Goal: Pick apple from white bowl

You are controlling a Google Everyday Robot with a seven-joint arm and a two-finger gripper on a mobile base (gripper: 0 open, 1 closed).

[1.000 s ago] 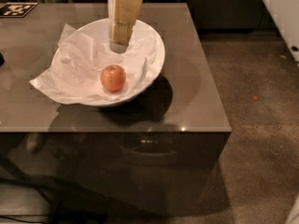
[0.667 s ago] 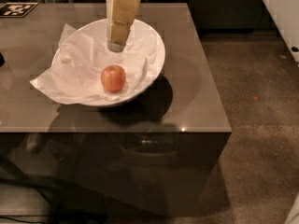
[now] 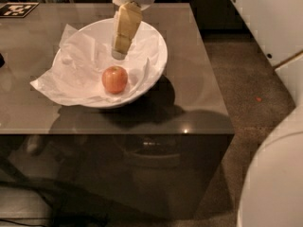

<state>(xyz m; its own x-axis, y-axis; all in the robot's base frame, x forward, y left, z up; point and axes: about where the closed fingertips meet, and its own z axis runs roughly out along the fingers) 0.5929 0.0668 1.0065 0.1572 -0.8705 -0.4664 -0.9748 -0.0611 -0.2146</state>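
A black-and-white marker tag (image 3: 18,8) lies at the far left corner of the grey surface (image 3: 199,93); no writing on it can be read. Crumpled tissue paper (image 3: 71,74) lines the white bowl (image 3: 161,46) and spills over its left rim. The apple (image 3: 114,79) sits on the paper in the bowl's near part. The gripper (image 3: 119,51) hangs over the bowl just behind the apple, not touching it. I cannot tell whether it is spread or closed.
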